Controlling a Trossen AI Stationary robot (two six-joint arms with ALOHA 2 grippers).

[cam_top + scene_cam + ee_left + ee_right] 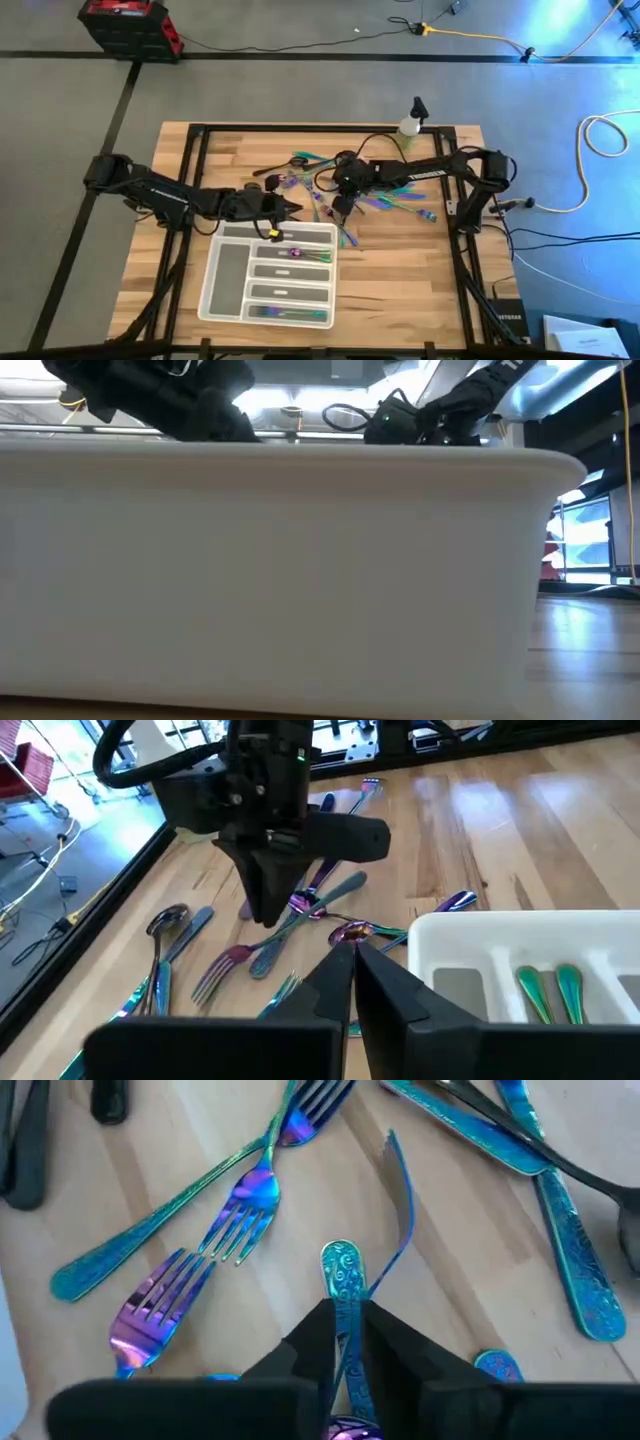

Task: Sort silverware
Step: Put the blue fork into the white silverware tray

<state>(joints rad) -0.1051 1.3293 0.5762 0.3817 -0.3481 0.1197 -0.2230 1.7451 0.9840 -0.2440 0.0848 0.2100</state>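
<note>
Pinched in the right claw was a teal utensil handle, lifted for sorting; the left claw, fingers together, hovered by the tray.

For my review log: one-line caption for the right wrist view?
Right gripper shut on an iridescent utensil handle, forks scattered on the wooden table.

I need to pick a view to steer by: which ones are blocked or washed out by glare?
Low view: the tray wall fills most of it, hiding the table, with bright lights behind. High view: unobstructed, blue glare at the top right. Right wrist view: sharp on the forks. Left wrist view: clear, window glare on the wood.
</note>
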